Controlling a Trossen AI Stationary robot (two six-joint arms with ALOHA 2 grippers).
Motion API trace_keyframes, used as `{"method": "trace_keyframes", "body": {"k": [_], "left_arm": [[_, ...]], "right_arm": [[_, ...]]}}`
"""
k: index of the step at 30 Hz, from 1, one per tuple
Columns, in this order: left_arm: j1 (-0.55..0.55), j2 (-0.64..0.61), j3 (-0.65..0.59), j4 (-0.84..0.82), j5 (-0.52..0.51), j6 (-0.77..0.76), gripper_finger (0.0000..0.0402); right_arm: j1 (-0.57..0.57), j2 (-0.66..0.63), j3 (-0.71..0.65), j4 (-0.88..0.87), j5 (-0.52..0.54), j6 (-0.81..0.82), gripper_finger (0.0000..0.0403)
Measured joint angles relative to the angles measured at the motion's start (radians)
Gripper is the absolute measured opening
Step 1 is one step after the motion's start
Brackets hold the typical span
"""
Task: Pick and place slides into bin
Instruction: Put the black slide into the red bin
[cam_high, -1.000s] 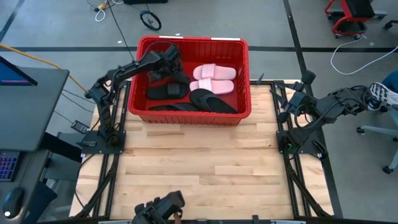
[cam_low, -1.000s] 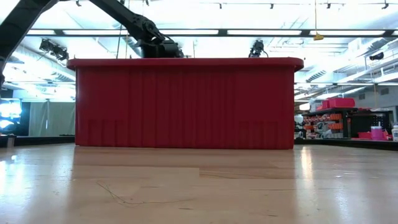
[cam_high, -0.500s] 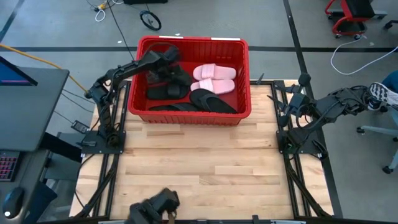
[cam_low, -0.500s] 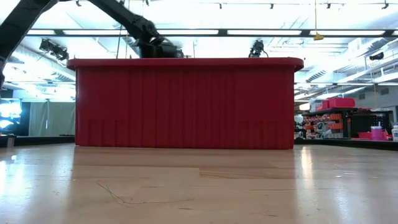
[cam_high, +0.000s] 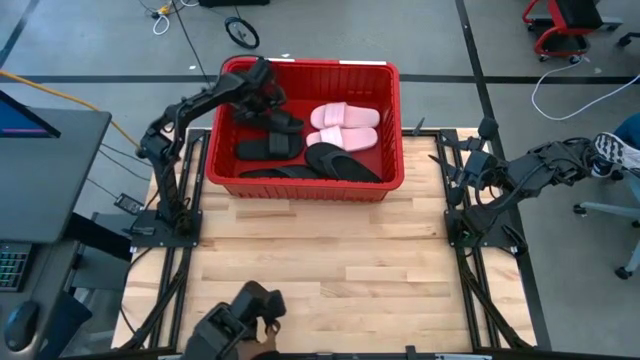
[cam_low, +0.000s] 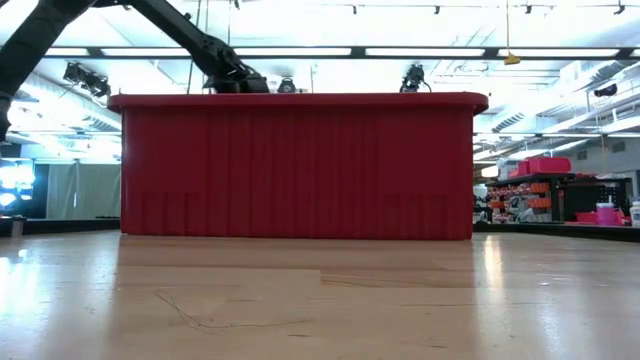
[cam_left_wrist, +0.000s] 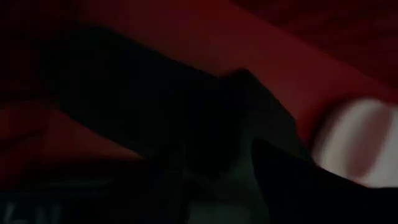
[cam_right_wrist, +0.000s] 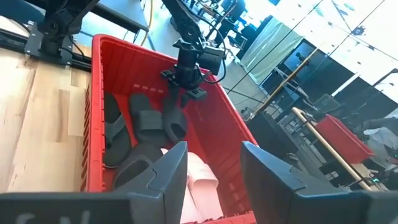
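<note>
black slide (cam_right_wrist: 176, 124) between the left gripper's (cam_high: 268, 98) closing fingers inside the red bin (cam_high: 392, 120); right fingers (cam_right_wrist: 169, 171) apart

The table (cam_high: 320, 260) is seen from straight overhead, and level from its surface. The bin (cam_high: 310, 120) is shared by every view, closest and dimmest in the left wrist view.
</note>
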Motion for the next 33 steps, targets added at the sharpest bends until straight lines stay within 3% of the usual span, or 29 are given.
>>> {"method": "trace_keyframes", "body": {"k": [6,12,21,30,33], "left_arm": [[-0.035,0.003,0.000,0.022,0.043,0.000,0.0180],[-0.113,0.012,0.001,0.004,0.060,0.119,0.0153],[-0.145,0.089,0.000,0.000,0.036,0.138,0.0013],[-0.067,0.115,0.000,0.077,0.014,0.139,0.0005],[-0.047,0.110,0.000,0.078,0.051,0.147,0.0016]], "right_arm": [[0.000,0.000,0.000,0.000,0.001,0.000,0.0154],[0.000,0.000,0.000,0.000,0.002,0.000,0.0154],[0.000,0.000,0.000,0.000,0.002,0.000,0.0154],[0.000,0.000,0.000,0.000,0.002,0.001,0.0154],[0.000,0.000,0.000,0.000,0.002,0.003,0.0154]]}}
